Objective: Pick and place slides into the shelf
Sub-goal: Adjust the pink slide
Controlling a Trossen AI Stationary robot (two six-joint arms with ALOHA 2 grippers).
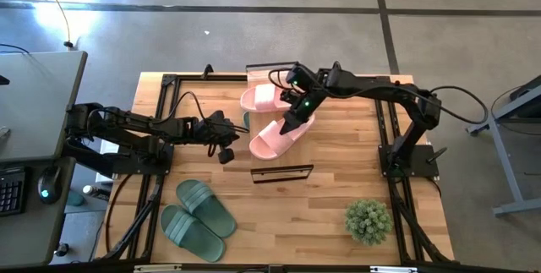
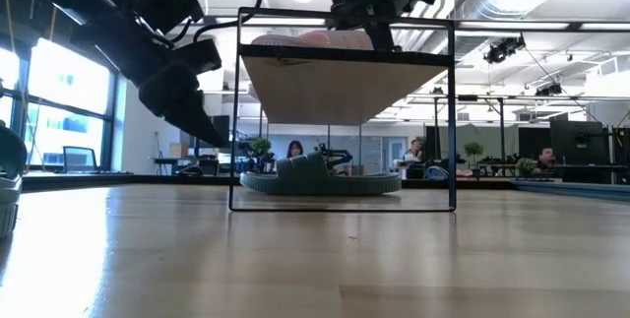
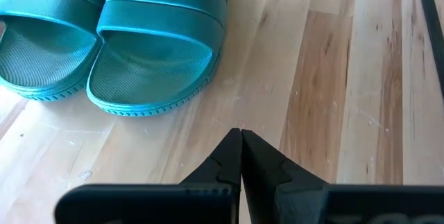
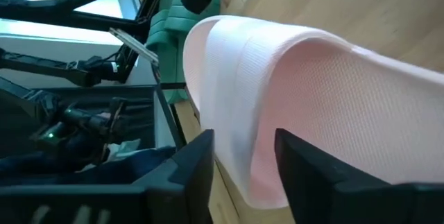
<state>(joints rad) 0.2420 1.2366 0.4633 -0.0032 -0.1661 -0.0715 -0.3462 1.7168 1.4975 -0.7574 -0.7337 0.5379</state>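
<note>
The left gripper [image 1: 226,151] hangs just left of the shelf [image 1: 282,172], its fingers pinched together on nothing. Nearer the table's front edge, well left of the shelf, lies a green pair of slides [image 1: 199,218]: molded rubber, wide ribbed straps, a fine dotted footbed (they look grippy, not slick).

Another green slide [image 2: 320,178] sits on the tabletop under the shelf's plank, seen from the low camera. The shelf itself is a light wood plank in a thin black frame.

Just above the shelf, the right gripper [image 1: 295,117] has its fingers either side of the sole edge of a pink slide [image 1: 279,138], which is tilted up; I cannot tell whether it is clamped or only bracketed. A second pink slide [image 1: 264,98] lies beyond it.

I'd judge these light, springy and hard to damage. The thin sole edge or the strap offers the best hold; the strap would flex under a pinch.
</note>
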